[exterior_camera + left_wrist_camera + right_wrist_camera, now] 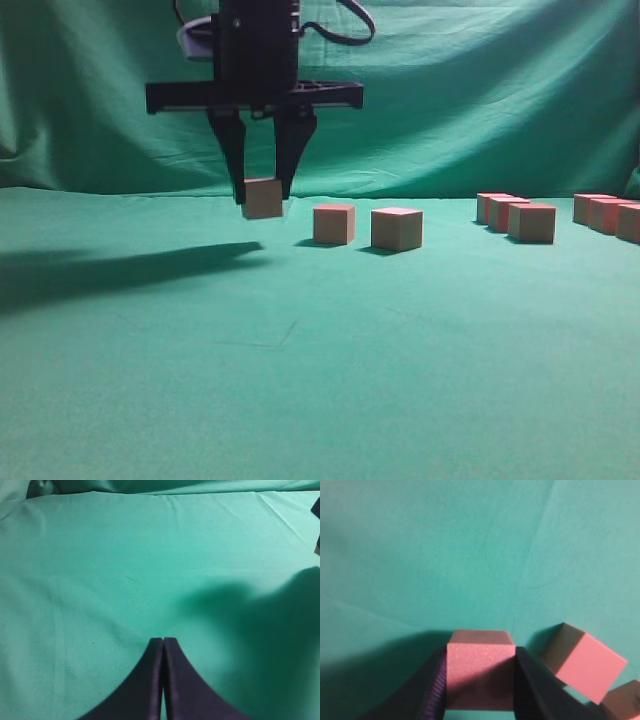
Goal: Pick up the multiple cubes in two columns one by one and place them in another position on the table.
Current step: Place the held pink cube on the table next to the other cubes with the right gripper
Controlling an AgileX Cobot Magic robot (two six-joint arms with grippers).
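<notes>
Right end effector (262, 198) grips cube (262, 197) — aloft.

Cubes (334, 224): plain pinkish-red tops, tan sides in shade, no pattern. Held cube (480, 675): matte pink. Table (300, 380): plain green cloth, dark shadow at left. Backdrop (480, 90): same green. Grippers (262, 190) (163, 645): black.

Surfaces: matt cloth, matt grainy blocks, dark matt fingers.
Table (320, 400) covered in green cloth, faintly creased, no sheen. Held cube (480, 675) shows a fine-grained, foam-like pink face, matt. Right gripper (263, 195) fingers look black, dull, plastic-like.
</notes>
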